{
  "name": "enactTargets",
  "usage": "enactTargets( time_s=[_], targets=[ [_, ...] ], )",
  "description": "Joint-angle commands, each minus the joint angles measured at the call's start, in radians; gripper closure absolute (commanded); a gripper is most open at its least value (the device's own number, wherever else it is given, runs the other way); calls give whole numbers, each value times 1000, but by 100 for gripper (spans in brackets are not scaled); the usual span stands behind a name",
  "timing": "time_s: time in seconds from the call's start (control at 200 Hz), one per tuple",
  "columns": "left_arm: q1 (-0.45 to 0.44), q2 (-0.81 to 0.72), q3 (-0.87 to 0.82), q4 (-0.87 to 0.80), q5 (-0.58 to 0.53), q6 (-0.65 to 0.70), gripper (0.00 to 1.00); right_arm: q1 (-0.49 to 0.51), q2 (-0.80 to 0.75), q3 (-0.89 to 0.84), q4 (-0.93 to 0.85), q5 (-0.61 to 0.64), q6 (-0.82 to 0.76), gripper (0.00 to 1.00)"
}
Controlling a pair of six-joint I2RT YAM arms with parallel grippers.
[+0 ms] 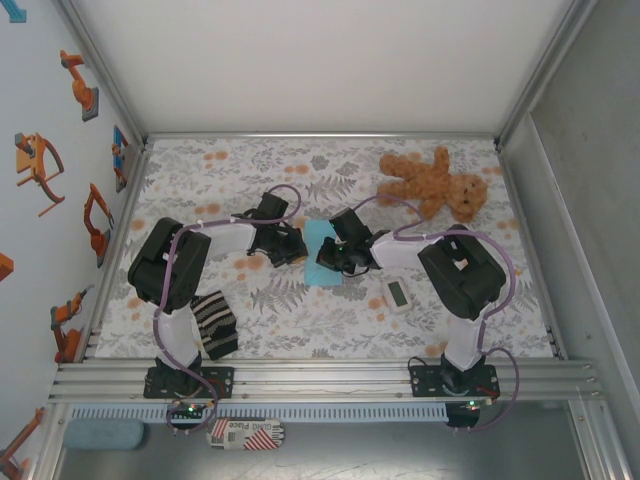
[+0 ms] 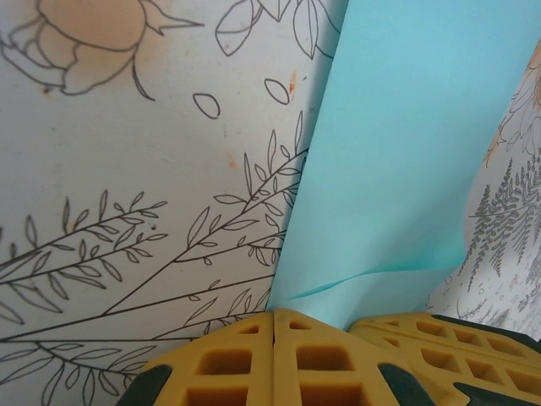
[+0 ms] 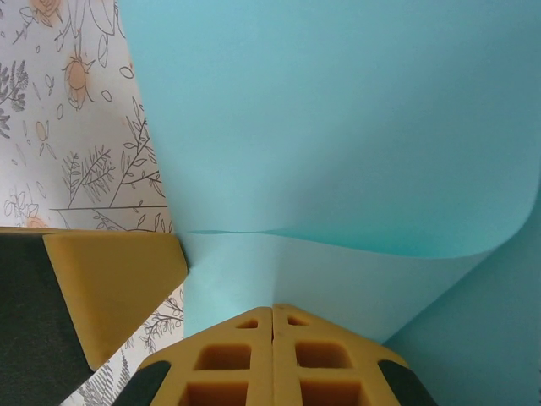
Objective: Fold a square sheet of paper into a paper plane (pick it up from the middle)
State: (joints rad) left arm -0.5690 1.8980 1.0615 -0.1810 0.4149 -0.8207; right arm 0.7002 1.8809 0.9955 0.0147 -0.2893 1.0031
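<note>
**Inspector A:** Item and location?

**Inspector B:** One square sheet of thin light-blue paper (image 1: 320, 236) (image 2: 397, 152) (image 3: 338, 110). It lies mid-table on the floral-printed table cover (image 1: 200, 170), between the two arms. Part of it is curled up off the surface.

**A:** Left side first.

**B:** The left gripper (image 1: 288, 245) (image 2: 275, 330) has its yellow jaws together, tips at the sheet's left edge. I cannot tell whether any paper is caught between them.

**A:** And the right?

**B:** The right gripper (image 1: 336, 258) (image 3: 272, 330) also has its jaws together. A raised flap of the sheet runs straight into the tips, so I judge it pinched on that flap.

**A:** Handling assessment?

**B:** Judged very light and limp, since the flap bows in a soft curve rather than standing flat. It will probably take any crease permanently, wanted or not. It may tear if the arms pull apart, and it looks smooth enough to slide on the cover.

**A:** Recommended hold?

**B:** A shallow pinch on a lifted edge or fold, near the centre line so both halves hang evenly, with the other side pressed flat.
</note>
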Motion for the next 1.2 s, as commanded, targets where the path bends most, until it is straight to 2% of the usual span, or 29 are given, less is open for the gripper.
enactTargets(
  time_s=[0.0,0.13,0.32,0.586,0.851,1.192],
  targets=[
    [-4,35,6,-80,-38,23,100,-12,7,-30,7,36,12,100],
    [-2,3,31,-80,-13,26,98,-12,22,-43,17,27,29,100],
    [-1,-170,36,-53,5,6,88,-15,30,-68,21,39,65,100],
    [-39,-284,-168,63,55,-107,91,-15,37,-77,21,42,86,100],
    [-114,-260,-200,97,40,-129,94,-15,46,-74,9,44,87,100],
    [-122,-170,-165,86,35,-92,96,-18,44,-74,-4,46,92,100]
  ],
)
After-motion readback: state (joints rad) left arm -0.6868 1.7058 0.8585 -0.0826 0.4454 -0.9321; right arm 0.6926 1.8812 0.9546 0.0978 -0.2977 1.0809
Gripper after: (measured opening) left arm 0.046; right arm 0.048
